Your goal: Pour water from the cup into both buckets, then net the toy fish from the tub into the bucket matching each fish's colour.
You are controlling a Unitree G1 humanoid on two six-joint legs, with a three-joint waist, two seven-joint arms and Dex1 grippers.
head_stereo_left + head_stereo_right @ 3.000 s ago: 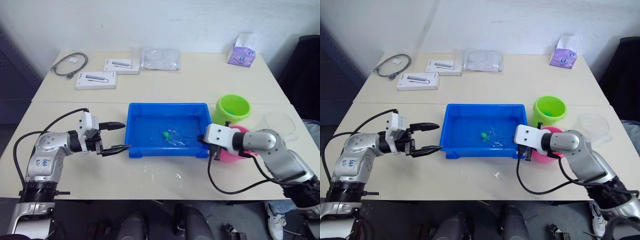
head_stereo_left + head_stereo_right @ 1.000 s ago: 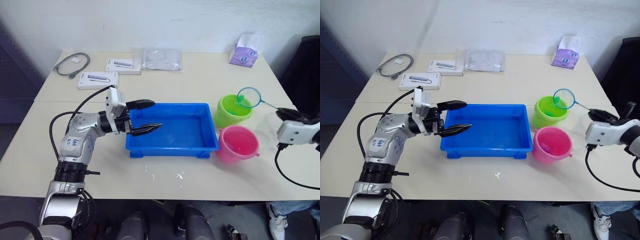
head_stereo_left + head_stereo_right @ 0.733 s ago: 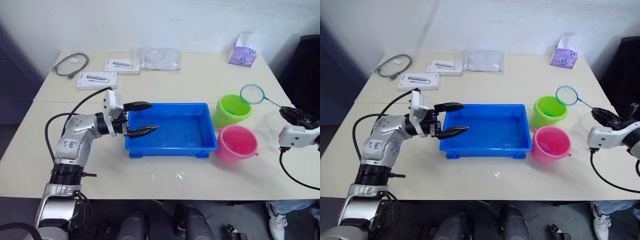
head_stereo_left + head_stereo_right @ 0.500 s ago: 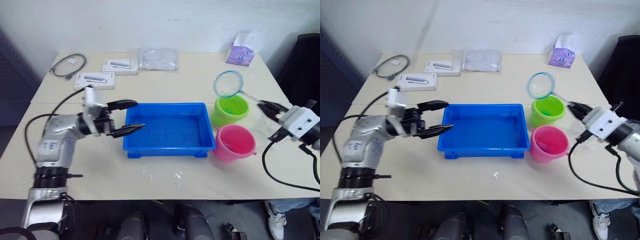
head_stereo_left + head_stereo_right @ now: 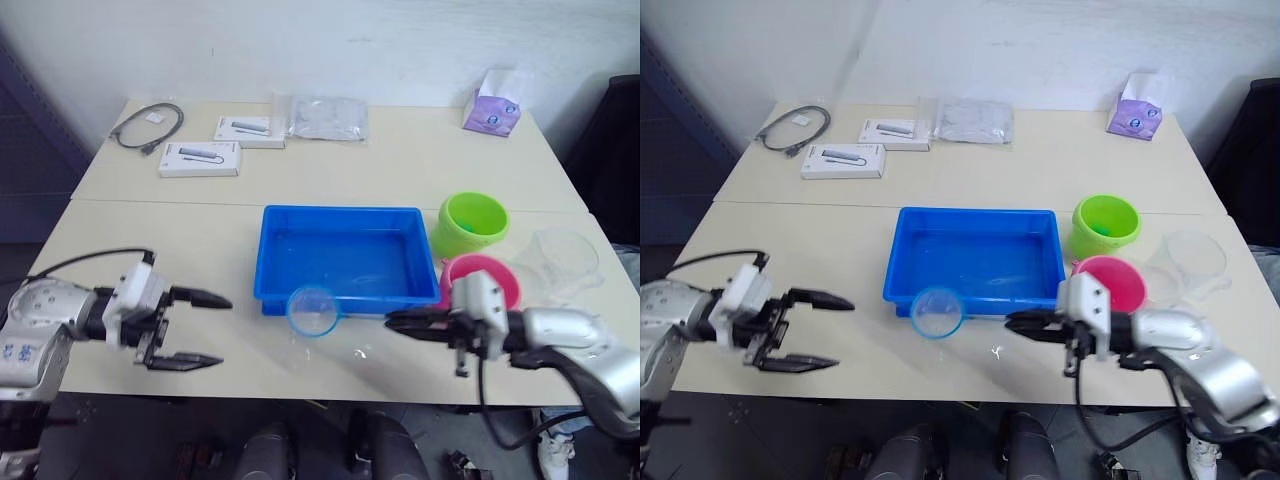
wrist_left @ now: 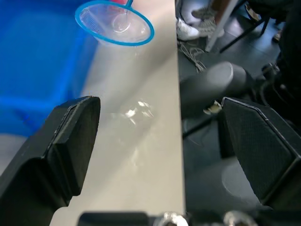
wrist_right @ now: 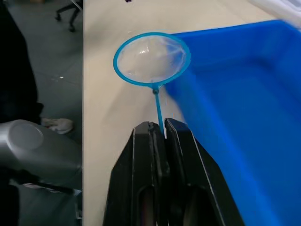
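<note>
The blue tub sits mid-table, and no toy fish show in it. To its right stand the lime green bucket and the pink bucket, with the clear cup beyond them. My right gripper hovers well above the table, in front of the tub's front right corner, shut on the thin handle of the net. The net's light-blue hoop hangs just in front of the tub's front rim. The right wrist view shows the hoop beside the tub's corner. My left gripper stands open and empty at the front left, well clear of the tub.
At the back of the table lie two white boxes, a coiled cable, a clear bag and a purple tissue pack. Small wet spots mark the table in front of the tub.
My right gripper has carried the net from above the green bucket to the front of the tub. My left gripper has drawn back from the tub's left rim to the front left.
</note>
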